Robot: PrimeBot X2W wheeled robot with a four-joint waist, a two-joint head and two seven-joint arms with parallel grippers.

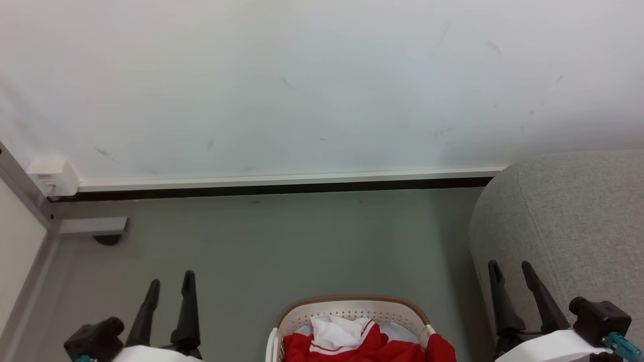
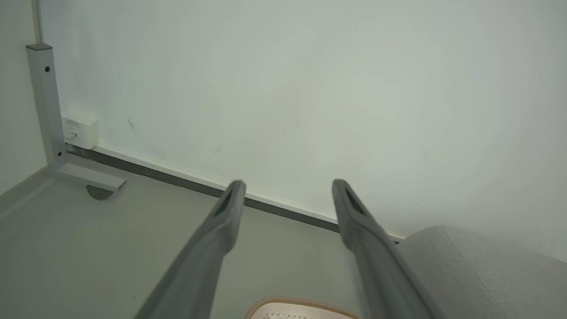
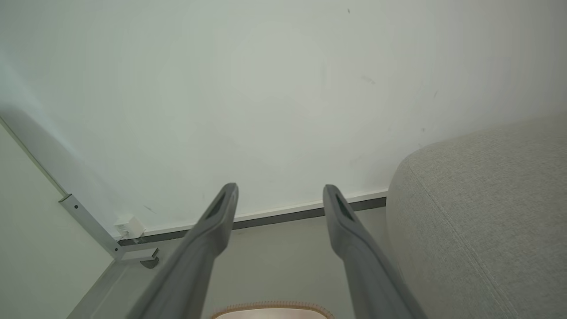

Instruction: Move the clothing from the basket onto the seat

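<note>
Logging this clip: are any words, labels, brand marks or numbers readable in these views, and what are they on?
No text can be read.
Small white box low on the wall: faint dark marks on its face, too small and blurred to read.
Red clothing, basket, seat: no print, tag text or logo visible.

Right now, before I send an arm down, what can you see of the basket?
The basket is cream-white plastic, its wall perforated, its curved rim brown; the head view's bottom edge cuts off its near part. It stands upright on the grey floor, left of the seat; whether they touch cannot be told. Red clothing with white trim lies in it, one fold draping over the right rim.
</note>
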